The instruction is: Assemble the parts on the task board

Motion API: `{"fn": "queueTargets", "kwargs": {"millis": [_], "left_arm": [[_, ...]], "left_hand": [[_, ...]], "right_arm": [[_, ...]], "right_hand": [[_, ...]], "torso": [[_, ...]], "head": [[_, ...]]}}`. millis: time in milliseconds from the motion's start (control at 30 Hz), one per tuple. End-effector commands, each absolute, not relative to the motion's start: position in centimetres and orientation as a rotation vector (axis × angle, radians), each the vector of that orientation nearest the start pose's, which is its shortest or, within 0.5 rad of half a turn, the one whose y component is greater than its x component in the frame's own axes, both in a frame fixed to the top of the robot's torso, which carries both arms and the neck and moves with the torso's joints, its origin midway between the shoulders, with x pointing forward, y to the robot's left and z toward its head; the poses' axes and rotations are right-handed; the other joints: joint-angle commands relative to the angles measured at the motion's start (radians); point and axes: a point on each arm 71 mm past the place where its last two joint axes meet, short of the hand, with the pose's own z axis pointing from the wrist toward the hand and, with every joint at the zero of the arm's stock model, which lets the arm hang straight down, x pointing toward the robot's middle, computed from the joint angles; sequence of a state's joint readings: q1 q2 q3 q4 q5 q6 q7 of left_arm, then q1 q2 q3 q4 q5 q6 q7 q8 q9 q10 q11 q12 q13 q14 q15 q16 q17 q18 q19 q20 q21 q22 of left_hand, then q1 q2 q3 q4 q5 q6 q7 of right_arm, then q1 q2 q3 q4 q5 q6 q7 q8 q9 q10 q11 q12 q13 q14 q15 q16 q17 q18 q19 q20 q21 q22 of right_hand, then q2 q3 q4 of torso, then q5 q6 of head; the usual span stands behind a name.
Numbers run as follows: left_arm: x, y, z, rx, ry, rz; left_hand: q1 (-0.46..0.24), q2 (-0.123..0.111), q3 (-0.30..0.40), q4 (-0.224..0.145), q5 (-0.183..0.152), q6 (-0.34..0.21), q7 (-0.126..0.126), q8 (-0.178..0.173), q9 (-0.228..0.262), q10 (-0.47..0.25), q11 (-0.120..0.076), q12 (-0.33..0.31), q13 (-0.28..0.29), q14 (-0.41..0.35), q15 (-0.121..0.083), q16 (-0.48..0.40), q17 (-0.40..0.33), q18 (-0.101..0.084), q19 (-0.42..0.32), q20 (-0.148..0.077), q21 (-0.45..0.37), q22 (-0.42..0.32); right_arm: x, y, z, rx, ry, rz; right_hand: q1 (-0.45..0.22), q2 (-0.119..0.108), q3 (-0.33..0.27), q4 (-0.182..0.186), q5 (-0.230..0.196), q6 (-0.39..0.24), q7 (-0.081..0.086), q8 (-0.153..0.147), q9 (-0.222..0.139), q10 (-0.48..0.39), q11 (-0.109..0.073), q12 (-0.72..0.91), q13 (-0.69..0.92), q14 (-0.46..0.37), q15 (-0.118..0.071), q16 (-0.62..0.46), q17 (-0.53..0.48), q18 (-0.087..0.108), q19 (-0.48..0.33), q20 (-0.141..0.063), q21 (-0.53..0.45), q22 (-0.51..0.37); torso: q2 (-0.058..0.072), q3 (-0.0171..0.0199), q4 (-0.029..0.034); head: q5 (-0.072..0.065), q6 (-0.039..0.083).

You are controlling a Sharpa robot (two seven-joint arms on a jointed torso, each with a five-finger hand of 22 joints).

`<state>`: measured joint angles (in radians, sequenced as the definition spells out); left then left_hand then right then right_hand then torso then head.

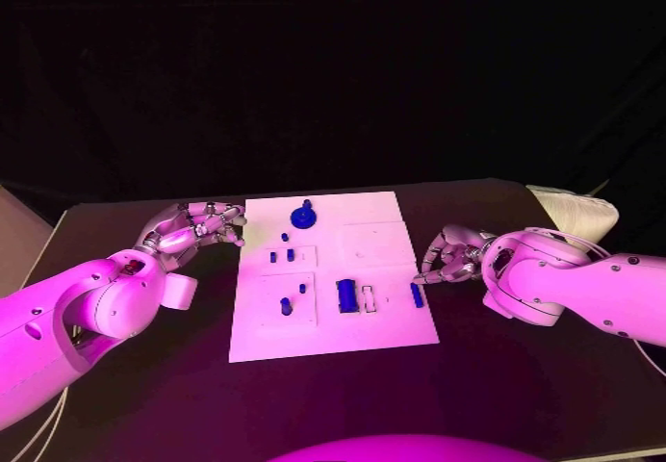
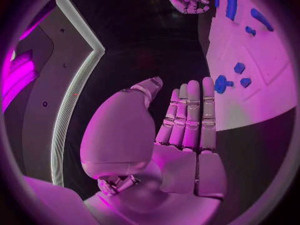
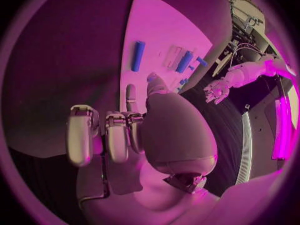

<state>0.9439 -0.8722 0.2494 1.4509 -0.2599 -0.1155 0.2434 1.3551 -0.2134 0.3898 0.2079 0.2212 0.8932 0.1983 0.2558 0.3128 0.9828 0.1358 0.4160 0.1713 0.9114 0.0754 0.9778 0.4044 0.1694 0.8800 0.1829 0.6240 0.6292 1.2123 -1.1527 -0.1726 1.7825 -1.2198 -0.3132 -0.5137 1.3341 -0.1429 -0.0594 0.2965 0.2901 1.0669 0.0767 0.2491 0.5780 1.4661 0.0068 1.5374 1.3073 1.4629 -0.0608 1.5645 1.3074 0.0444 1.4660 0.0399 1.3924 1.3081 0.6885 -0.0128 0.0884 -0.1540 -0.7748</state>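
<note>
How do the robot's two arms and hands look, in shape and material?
Both arms have smooth, rounded white shells, bulging near the wrist. The left hand and right hand are silver metal, with segmented fingers. A thin pale cable runs beside each arm.

— How many boards on the black table?
— One white task board.
— Blue parts on it?
— Eight, I count.
— Hands beside the board?
— Two.

Robot lab, black table, dark backdrop
</note>
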Motion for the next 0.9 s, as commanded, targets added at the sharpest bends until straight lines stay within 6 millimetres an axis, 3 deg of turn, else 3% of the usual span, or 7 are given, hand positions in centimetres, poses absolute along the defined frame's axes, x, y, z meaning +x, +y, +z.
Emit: {"fn": "queueTargets", "kwargs": {"millis": [33, 200, 900], "left_arm": [[48.5, 24.1, -20.8, -1.051, 1.535, -1.583], [48.4, 24.1, -20.9, -1.05, 1.535, -1.587], [48.3, 24.3, -20.9, -1.053, 1.542, -1.584]], "left_hand": [[0.011, -0.004, -0.022, 0.017, -0.022, -0.006, -0.003, 0.007, 0.002, -0.008, -0.002, 0.007, 0.002, -0.008, 0.002, 0.007, 0.002, 0.013, 0.017, -0.001, -0.017, -0.013], [0.017, -0.004, -0.044, 0.039, -0.041, -0.007, -0.004, 0.009, 0.003, -0.011, -0.001, 0.012, 0.005, -0.008, 0.003, 0.008, 0.004, 0.013, 0.028, -0.001, -0.034, -0.026], [0.025, 0.0, -0.053, 0.048, -0.044, -0.008, -0.004, 0.01, 0.003, -0.013, -0.002, 0.014, 0.006, -0.009, 0.003, 0.008, 0.004, 0.013, 0.034, -0.001, -0.042, -0.032]], "right_arm": [[41.0, -30.0, -22.2, 0.282, 1.996, 0.24], [40.4, -30.1, -23.0, 0.266, 2.015, 0.225], [40.3, -28.7, -24.5, 0.228, 2.03, 0.227]], "right_hand": [[-0.023, 0.003, -0.008, -0.001, -0.001, 0.008, 0.001, 0.0, -0.001, 0.087, -0.004, -0.004, 0.243, 0.108, -0.001, 0.006, 0.263, -0.013, 0.072, 0.003, -0.003, 0.221], [-0.043, 0.004, -0.011, -0.001, -0.003, 0.018, -0.003, 0.008, 0.001, 0.087, -0.007, -0.003, 0.243, 0.108, -0.003, 0.006, 0.263, -0.013, 0.072, 0.002, -0.002, 0.221], [-0.042, 0.003, -0.01, -0.003, -0.004, 0.027, -0.01, 0.018, 0.004, 0.087, -0.013, -0.004, 0.243, 0.108, -0.007, 0.006, 0.263, -0.013, 0.072, -0.001, -0.004, 0.221]], "torso": [[0.001, -0.0002, 0.0001], [0.001, 0.0004, -0.0002], [0.002, -0.0002, 0.0006]], "head": [[-0.001, -0.001], [0.0, -0.004], [0.007, -0.011]]}}
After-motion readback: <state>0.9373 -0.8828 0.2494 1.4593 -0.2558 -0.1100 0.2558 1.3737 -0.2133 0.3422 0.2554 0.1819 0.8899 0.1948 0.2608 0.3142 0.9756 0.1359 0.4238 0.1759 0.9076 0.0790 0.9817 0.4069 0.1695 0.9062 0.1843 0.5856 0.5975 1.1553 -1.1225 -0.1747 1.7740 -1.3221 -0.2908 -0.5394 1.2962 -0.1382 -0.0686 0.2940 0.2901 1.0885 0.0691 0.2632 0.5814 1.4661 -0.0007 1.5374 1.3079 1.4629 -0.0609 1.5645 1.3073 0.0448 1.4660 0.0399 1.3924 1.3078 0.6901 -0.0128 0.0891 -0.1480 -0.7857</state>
